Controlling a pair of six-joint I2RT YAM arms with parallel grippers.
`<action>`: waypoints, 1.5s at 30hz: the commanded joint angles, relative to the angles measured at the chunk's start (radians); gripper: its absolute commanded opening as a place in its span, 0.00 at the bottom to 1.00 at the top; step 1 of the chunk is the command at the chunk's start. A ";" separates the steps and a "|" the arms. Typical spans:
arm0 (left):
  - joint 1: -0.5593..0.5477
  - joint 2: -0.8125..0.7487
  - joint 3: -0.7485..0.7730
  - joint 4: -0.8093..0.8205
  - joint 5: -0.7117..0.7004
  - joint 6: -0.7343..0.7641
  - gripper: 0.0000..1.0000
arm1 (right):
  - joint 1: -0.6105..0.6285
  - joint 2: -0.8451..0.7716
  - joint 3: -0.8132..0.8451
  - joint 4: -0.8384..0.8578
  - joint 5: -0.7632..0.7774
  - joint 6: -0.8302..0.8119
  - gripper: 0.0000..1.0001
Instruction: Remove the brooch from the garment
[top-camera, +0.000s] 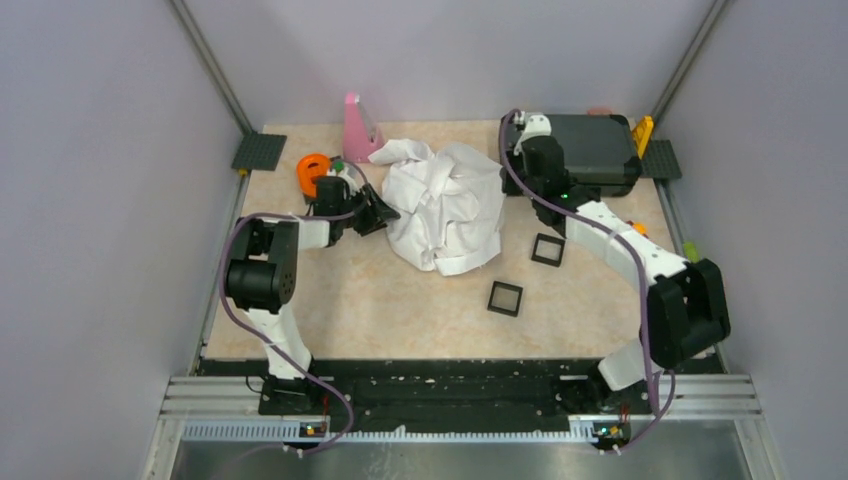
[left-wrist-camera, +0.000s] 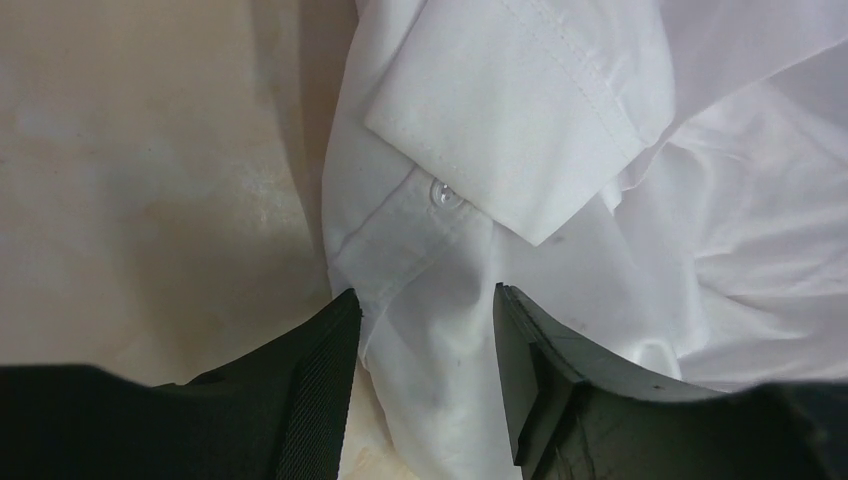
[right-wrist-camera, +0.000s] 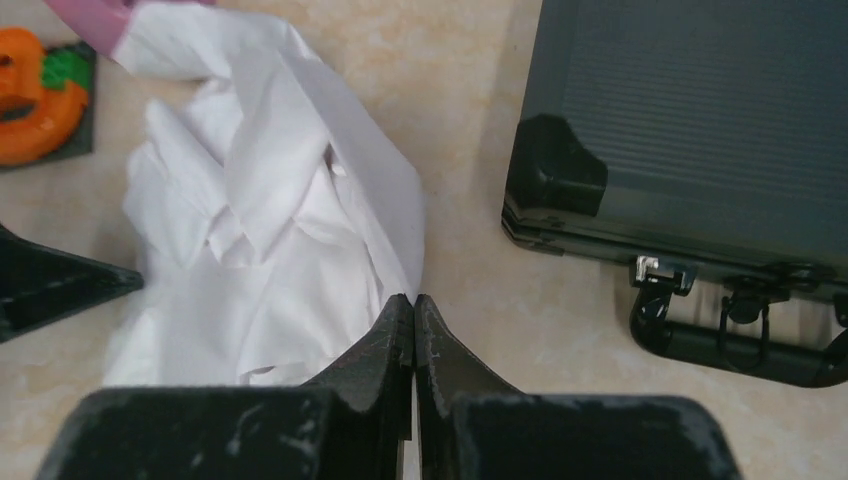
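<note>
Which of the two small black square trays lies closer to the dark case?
The upper-right tray in the top view, lying just below the case. The other tray sits lower and farther left, clearly farther from the case.

Even diffuse light, soft shadows, close-ups perhaps slightly soft

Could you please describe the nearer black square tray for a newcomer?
Find the crumpled white fabric shirt mid-table. Two small black square trays lie off its near right edge. The nearer tray is yours, closest to the arm bases; the farther tray sits back toward the dark grey case.
</note>
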 joint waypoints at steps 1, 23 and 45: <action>-0.004 -0.025 -0.037 0.033 0.005 -0.004 0.56 | -0.009 -0.185 0.065 0.005 -0.010 0.006 0.00; -0.309 -0.537 -0.004 0.169 -0.047 0.689 0.86 | 0.005 -0.116 0.515 -0.375 -0.533 -0.147 0.00; -0.350 -0.342 0.236 0.273 -0.054 0.709 0.00 | 0.062 -0.139 0.578 -0.388 -0.518 -0.097 0.00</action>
